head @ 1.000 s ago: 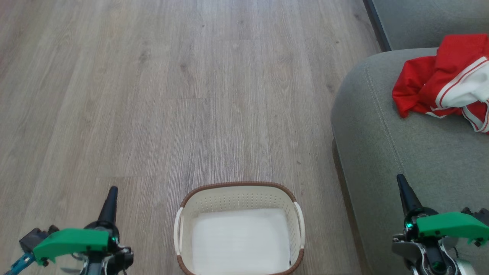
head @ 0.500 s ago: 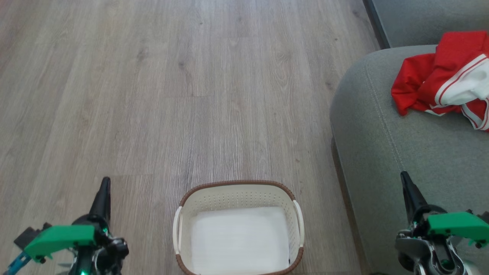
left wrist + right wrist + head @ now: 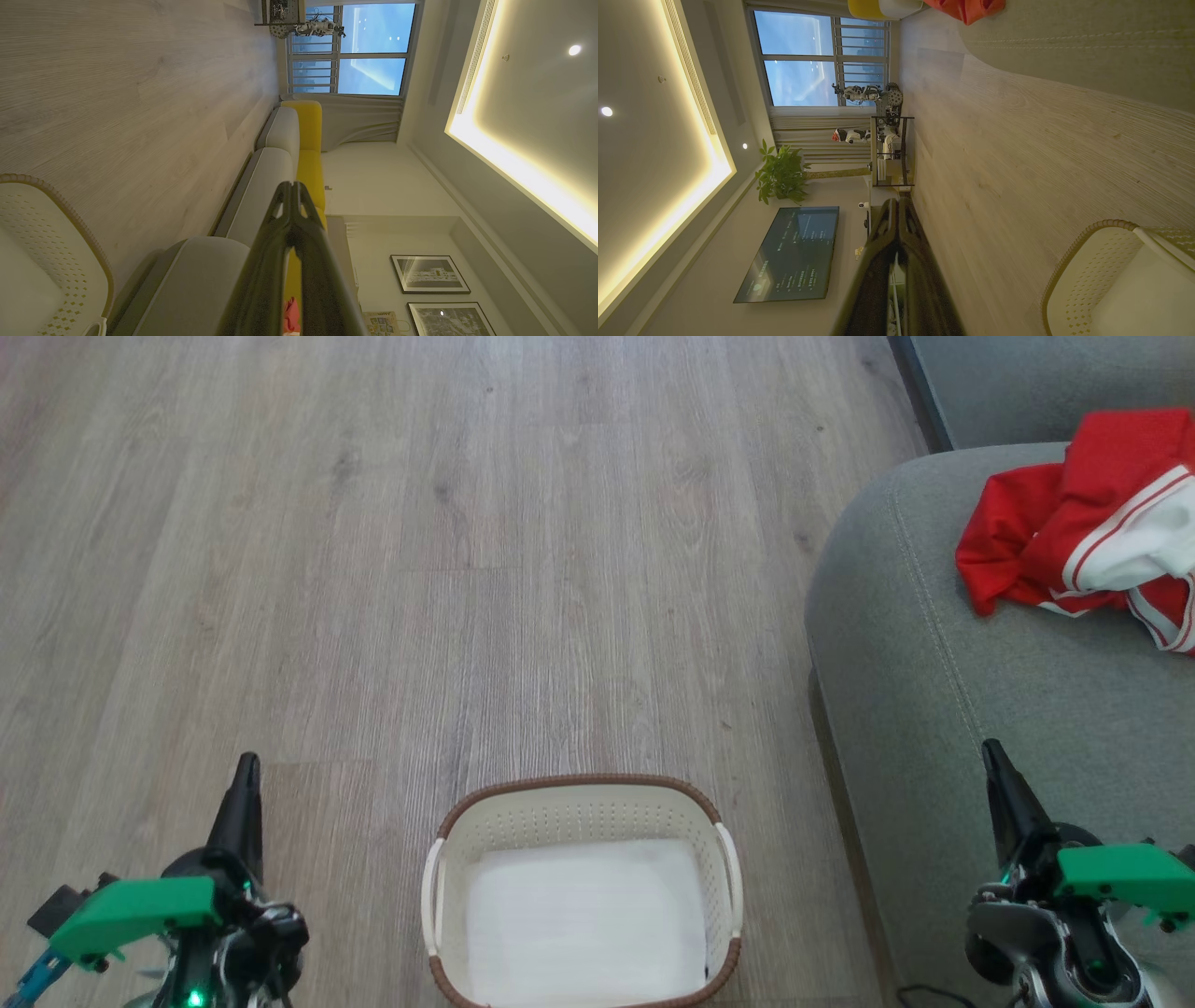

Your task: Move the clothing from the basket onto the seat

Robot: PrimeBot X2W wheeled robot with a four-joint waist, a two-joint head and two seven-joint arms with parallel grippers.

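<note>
The clothing lies heaped on the seat in the head view, basket bare (white bottom showing). Left wrist view: left gripper pinched together, empty. Right wrist view: right gripper likewise. Looks finished; only parking remains.

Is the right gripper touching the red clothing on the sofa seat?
Apart. The head view shows a broad stretch of bare seat between the right gripper and the red clothing.
</note>
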